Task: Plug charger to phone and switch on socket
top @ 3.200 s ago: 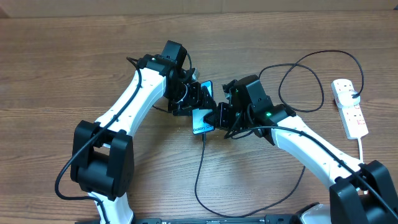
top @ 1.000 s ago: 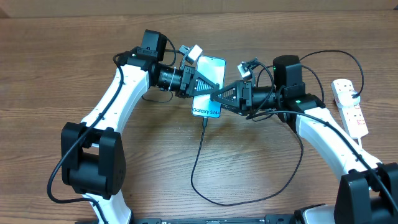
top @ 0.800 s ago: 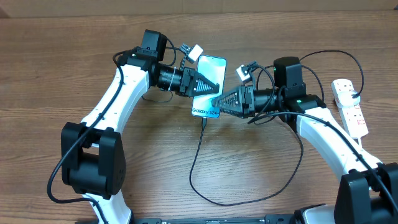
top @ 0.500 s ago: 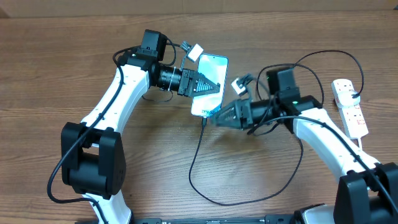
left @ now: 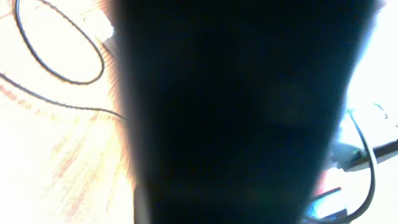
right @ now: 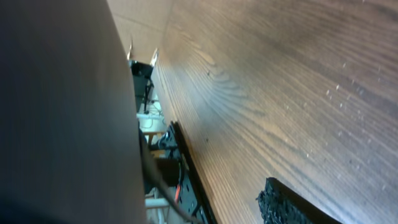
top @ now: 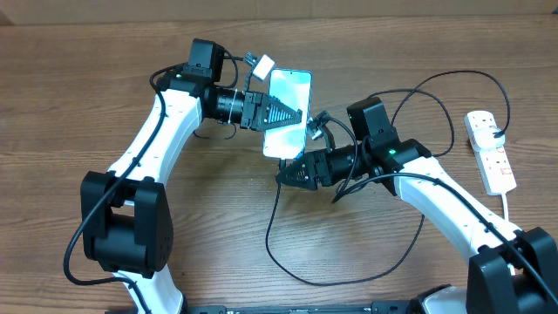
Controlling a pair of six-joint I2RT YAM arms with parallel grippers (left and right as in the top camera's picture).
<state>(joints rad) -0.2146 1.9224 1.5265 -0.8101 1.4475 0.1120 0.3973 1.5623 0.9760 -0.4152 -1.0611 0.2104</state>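
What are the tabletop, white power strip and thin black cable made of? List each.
Brown tabletop: wood or wood-look laminate, matte; grain lines run across it.
White oblong power strip: probably moulded plastic; smooth, even white shell.
Long thin black cable: likely flexible plastic or rubber sheath; it lies in loose loops.

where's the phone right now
Overhead view, centre: the phone is in the left gripper, with the right gripper by its lower end.
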